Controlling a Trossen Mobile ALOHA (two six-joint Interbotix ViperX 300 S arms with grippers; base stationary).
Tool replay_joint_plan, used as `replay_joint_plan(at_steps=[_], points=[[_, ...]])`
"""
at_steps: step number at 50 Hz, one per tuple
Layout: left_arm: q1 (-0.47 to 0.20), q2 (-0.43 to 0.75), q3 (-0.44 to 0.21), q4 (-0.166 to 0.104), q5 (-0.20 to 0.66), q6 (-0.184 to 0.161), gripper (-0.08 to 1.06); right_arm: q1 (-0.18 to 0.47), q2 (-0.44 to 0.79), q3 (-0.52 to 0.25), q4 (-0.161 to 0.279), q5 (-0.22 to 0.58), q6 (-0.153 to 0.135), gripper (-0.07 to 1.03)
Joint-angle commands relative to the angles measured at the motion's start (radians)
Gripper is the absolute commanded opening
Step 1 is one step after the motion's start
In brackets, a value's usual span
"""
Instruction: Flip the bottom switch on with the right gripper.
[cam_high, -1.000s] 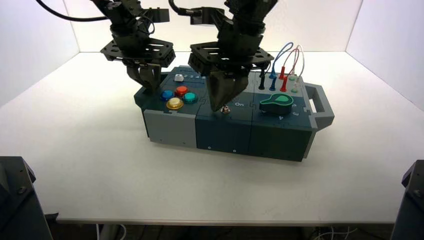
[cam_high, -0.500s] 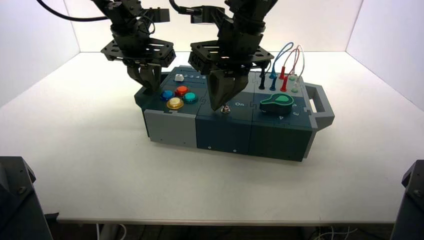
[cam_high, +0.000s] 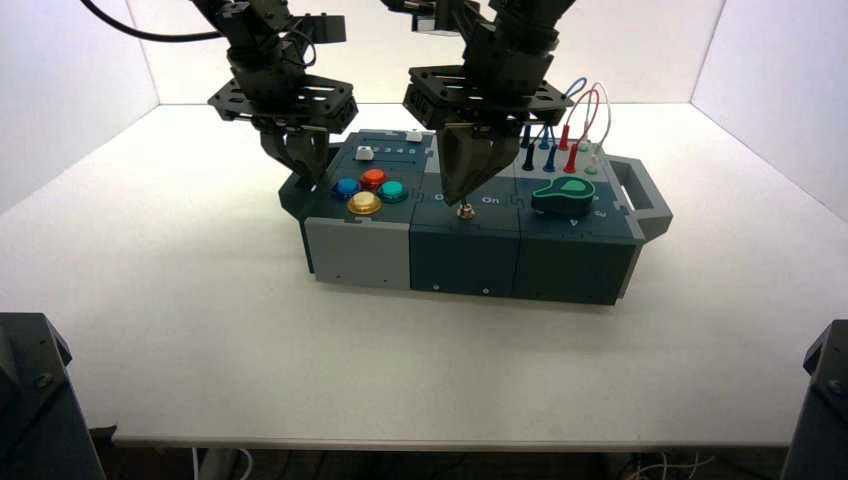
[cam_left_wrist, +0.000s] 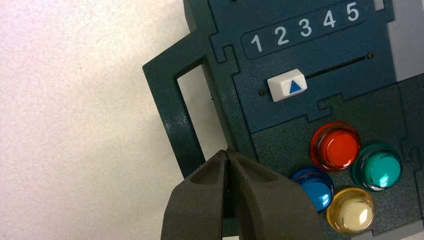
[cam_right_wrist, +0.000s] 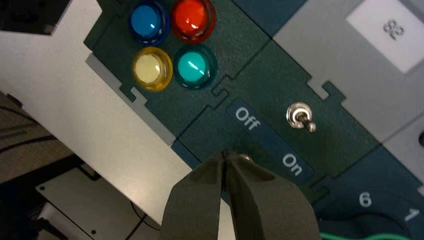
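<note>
On the dark blue box (cam_high: 465, 262), the bottom switch (cam_high: 466, 211) is a small metal toggle near the front edge of the middle panel. My right gripper (cam_high: 463, 195) hangs shut, its wedge tip just above and behind that toggle. In the right wrist view the right gripper (cam_right_wrist: 226, 154) covers nearly all of the bottom switch (cam_right_wrist: 244, 157); only a metal glint shows beside one fingertip. The Off/On label (cam_right_wrist: 270, 142) lies just beyond the tip. My left gripper (cam_high: 307, 178) is shut too, tip down at the box's left handle (cam_left_wrist: 182, 127).
Beyond the label the other toggle (cam_right_wrist: 300, 118) leans toward the On end. Four coloured buttons (cam_high: 368, 191) sit left of the switches, a green knob (cam_high: 563, 194) on the right, and plugged wires (cam_high: 570, 125) at the back right. A white slider (cam_left_wrist: 287, 85) lies under numbers 1 to 5.
The box has slid to the right and turned a little on the table. Both grippers have moved right with it, and the right gripper's tip now stands higher, close to the bottom switch.
</note>
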Motion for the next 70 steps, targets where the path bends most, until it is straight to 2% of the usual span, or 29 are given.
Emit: replay_joint_plan(at_steps=[1,19,25,31,36,47,60,70], points=[[0.006,-0.011,-0.014,0.005,-0.003,0.005,-0.03,-0.040,-0.025,0.000,-0.008,-0.011,-0.003,-0.02],[0.006,-0.008,-0.012,0.006,-0.005,0.005,-0.03,-0.041,-0.008,-0.003,-0.008,-0.014,-0.003,-0.02],[0.006,-0.006,-0.014,0.006,-0.006,0.005,-0.03,-0.083,-0.006,0.032,-0.008,-0.026,-0.002,-0.02],[0.006,0.000,-0.015,0.008,-0.006,0.006,-0.03,-0.167,-0.012,0.086,-0.008,-0.052,-0.003,-0.02],[0.006,0.011,-0.020,0.008,-0.009,0.006,-0.03,-0.176,-0.017,0.091,-0.005,-0.058,-0.005,-0.02],[0.005,0.020,-0.023,0.008,-0.009,0.006,-0.03,-0.115,-0.054,0.054,-0.003,-0.069,-0.005,-0.02],[0.006,-0.038,-0.020,0.009,-0.018,0.002,-0.03,-0.018,-0.130,-0.009,-0.002,-0.071,-0.008,-0.02],[0.006,-0.074,-0.018,0.008,-0.020,0.000,-0.03,0.002,-0.198,-0.040,-0.003,-0.057,-0.014,-0.02]])
